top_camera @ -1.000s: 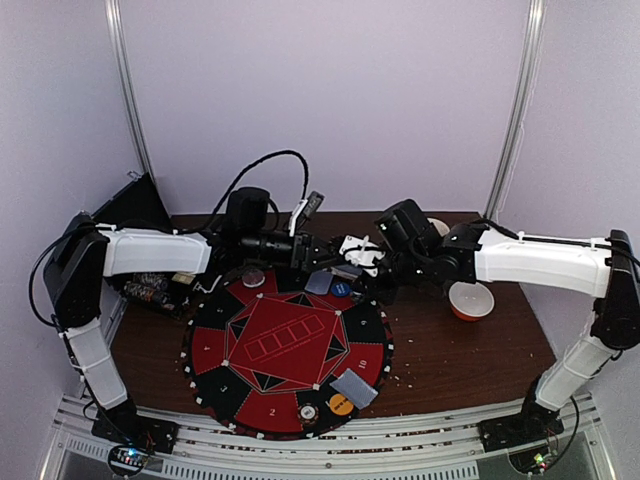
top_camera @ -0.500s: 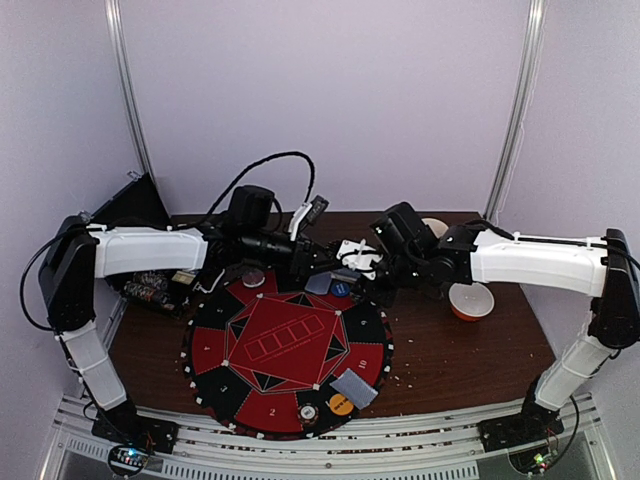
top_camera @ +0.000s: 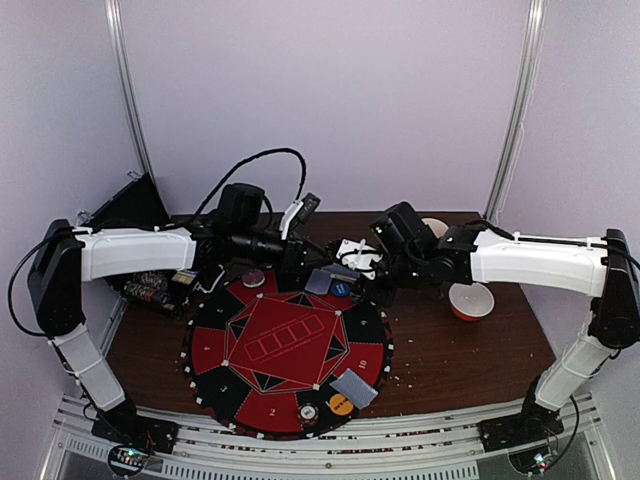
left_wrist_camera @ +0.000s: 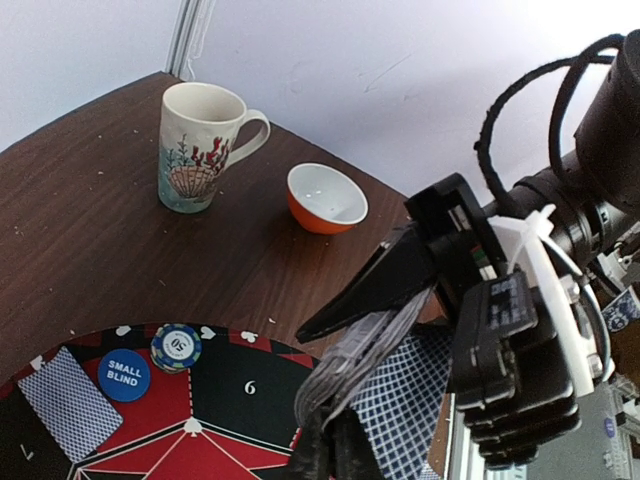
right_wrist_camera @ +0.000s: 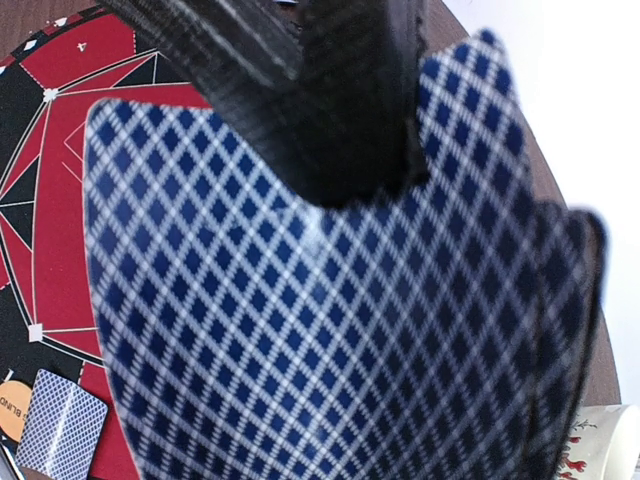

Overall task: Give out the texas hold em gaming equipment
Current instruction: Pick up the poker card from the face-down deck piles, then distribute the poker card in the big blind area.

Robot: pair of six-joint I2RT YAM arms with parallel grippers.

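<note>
Two-armed dealing, apparently, over the far rim of the round red-and-black felt poker mat (top_camera: 215, 350). Clamped in the left gripper: a deck of blue-diamond-backed playing cards (left_wrist_camera: 350, 350). Closed on its outermost card (right_wrist_camera: 300, 330): the right gripper. Next, probably: sliding that card free without dragging others, then laying it at an unfilled seat. Nearby, well clear: shell-patterned white mug (left_wrist_camera: 200, 145), white-and-orange bowl (left_wrist_camera: 325, 198), blue round small-blind button (left_wrist_camera: 124, 374).

Rear boundary: plain pale lilac wall (top_camera: 330, 90), evenly lit. One silver metal pole (top_camera: 128, 90) stands at its left and a matching pole (top_camera: 517, 100) at its right. Work surface: dark brown wooden table (top_camera: 470, 350), crumb-speckled. Near edge: ribbed aluminium rail frame (top_camera: 420, 440).
</note>
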